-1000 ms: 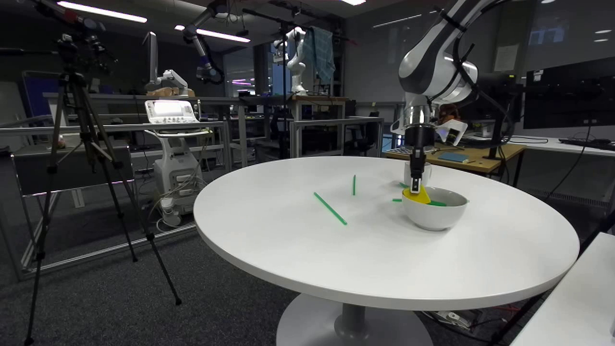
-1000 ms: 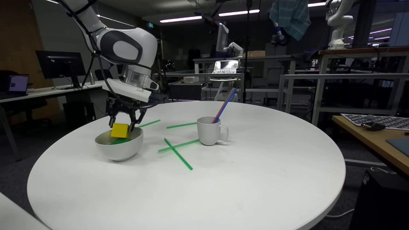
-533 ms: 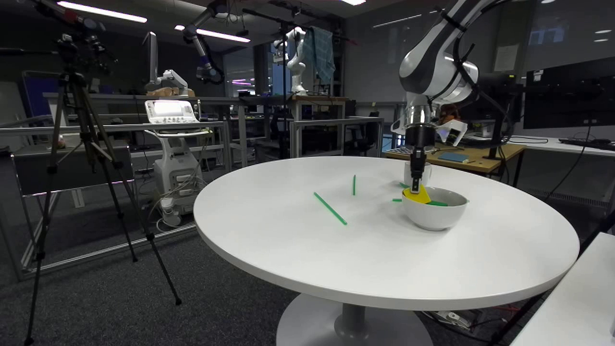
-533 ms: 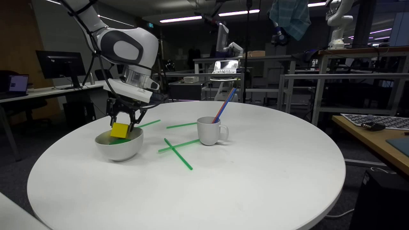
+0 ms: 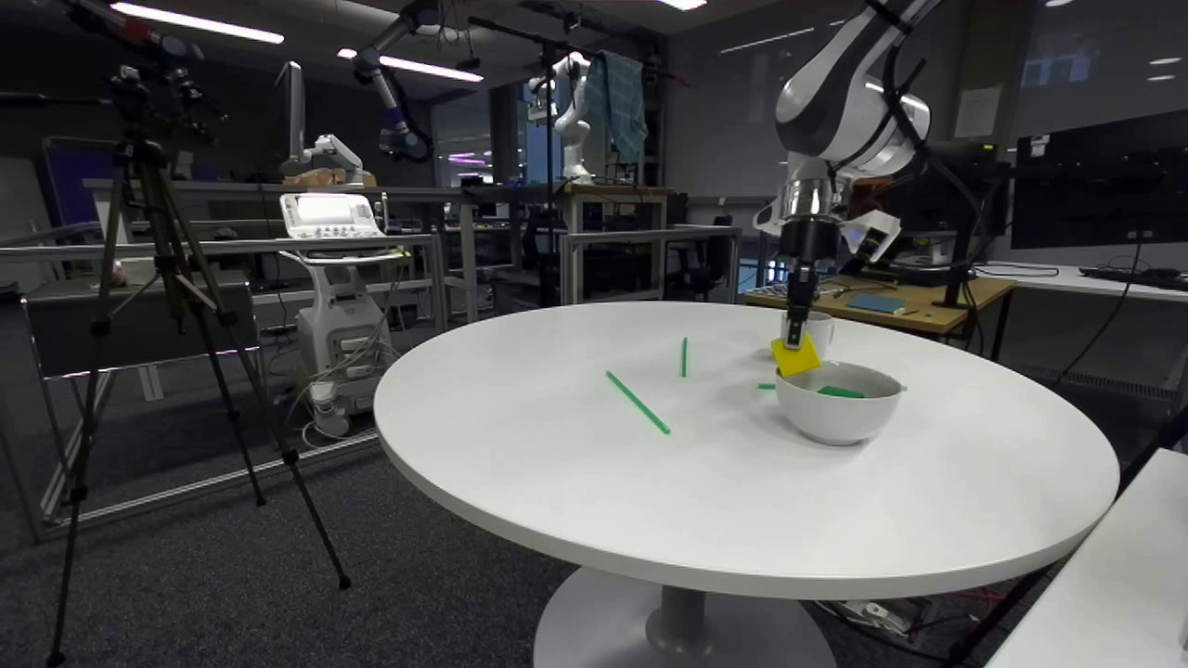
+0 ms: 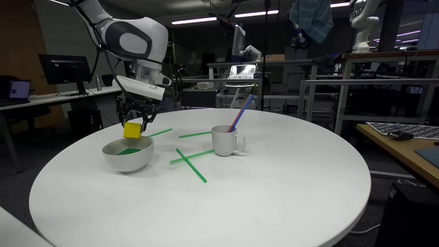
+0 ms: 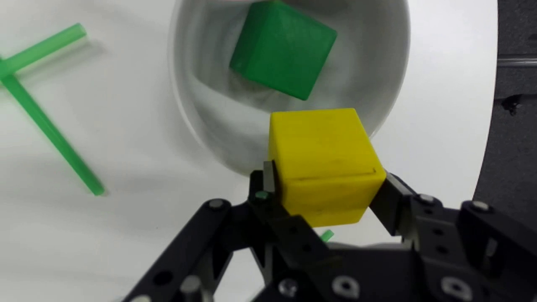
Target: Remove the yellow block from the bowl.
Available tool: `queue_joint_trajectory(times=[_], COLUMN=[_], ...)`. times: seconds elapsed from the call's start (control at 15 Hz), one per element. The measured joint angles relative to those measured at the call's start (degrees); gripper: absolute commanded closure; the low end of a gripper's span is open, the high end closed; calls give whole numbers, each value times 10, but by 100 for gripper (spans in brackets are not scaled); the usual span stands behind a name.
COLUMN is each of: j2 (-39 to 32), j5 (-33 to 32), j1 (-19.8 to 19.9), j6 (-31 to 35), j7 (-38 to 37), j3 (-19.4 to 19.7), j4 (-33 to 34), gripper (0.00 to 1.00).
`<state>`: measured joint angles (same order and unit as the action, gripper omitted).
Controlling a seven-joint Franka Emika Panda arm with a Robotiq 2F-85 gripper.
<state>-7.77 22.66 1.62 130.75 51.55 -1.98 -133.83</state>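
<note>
Over the round white bench (image 6: 260,192) we take the lift-out to be the step in hand: the grasp looks made, and only the carry and release seem left. The next move calls, as we judge it, for a little more height, then a sideways pass and a gentle set-down. Our end effector (image 7: 328,182) points downward, its two fingers parted by no more than the width of their load and pinching it on opposite faces. In an exterior view the bowl (image 6: 128,164) stands upright on the left, with the mug (image 6: 223,142) to its right, apart from it. The yellow block (image 7: 327,165) hangs tilted in that grip, at the height of the bowl's edge or just above; whether its lowest corner is clear of the rim we cannot tell, so we would not swing it sideways too low. Inside the bowl sits the green block (image 7: 289,50), apart from the yellow one. Thin green sticks (image 6: 185,158) lie between bowl and mug, two of them crossed toward the near side, and we would set down away from them.
</note>
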Motion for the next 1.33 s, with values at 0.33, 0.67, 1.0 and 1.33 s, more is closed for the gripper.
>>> queue_joint_trajectory(times=[0.33,0.67,1.0,1.33], j2=[13,9,3,-28], j5=[0,0,-1,-29], j1=[-3,-12,-26,-46], j6=[1,1,11,116], j7=[11,14,14,14], j3=[-5,-24,-40,-59], j4=[0,4,7,10], gripper=[67,67,67,67])
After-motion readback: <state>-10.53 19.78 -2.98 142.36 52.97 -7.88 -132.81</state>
